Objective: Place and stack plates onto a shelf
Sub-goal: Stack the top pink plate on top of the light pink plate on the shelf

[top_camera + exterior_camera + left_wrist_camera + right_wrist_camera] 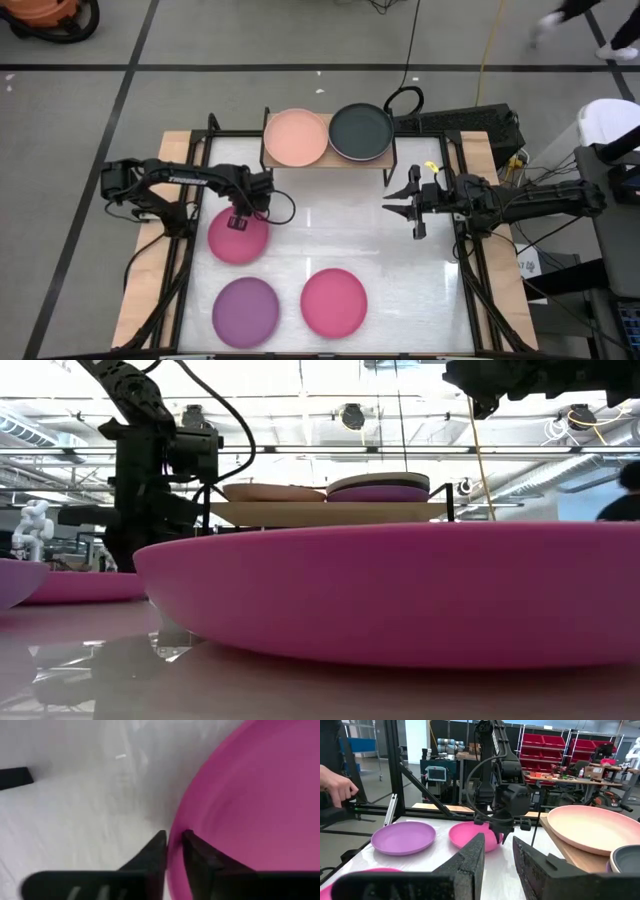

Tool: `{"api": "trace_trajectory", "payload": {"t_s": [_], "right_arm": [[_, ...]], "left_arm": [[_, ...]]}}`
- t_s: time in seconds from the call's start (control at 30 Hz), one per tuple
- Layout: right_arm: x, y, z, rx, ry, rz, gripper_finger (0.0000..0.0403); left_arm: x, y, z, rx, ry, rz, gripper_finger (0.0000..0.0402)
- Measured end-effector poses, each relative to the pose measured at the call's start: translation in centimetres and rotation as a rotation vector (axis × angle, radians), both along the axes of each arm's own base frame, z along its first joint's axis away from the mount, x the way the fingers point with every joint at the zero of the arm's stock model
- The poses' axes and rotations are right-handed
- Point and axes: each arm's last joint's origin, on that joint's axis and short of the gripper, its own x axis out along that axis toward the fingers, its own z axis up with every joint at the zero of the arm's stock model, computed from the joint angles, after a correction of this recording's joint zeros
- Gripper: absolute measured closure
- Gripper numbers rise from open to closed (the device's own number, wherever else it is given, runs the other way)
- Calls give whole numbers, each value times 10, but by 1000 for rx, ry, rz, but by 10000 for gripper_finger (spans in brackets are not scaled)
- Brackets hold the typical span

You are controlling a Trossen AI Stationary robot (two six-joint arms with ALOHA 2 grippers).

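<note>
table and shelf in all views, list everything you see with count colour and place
round matte magenta plates: 2; one on the table's left under the left gripper, one at the front middle
round purple plate: 1, front left of the table
round salmon plate: 1, left half of the shelf
round dark grey plate: 1, right half of the shelf, on top of a purple plate seen in the low view
light-wood shelf with black legs: 1, back of the table
white-topped table: 1
person's hand: 1, beyond the table
left gripper: fingers astride the magenta plate's rim
right gripper: open, above the table's right
</note>
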Motion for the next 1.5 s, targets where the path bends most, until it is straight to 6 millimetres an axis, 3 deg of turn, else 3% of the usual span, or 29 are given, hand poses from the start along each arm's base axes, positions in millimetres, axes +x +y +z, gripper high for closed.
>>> {"api": "trace_trajectory", "payload": {"t_s": [0.17,0.33,0.7,0.97,1.13,1.3,1.5], "right_arm": [[0,0,0,0,0,0,316],[0,0,0,-1,0,-1,316],[0,0,0,-1,1,-3,316],[0,0,0,0,-2,-5,316],[0,0,0,20,-3,-5,316],[0,0,0,26,-3,-5,316],[0,0,0,26,-3,-5,316]], "left_arm": [[0,-1,8,-44,13,13,388],[4,0,44,-22,-37,39,391],[6,3,175,136,-418,36,391],[6,44,255,375,-765,246,391],[5,86,268,375,-832,463,391],[14,129,258,226,-820,645,391],[22,167,243,106,-718,756,391]]}}
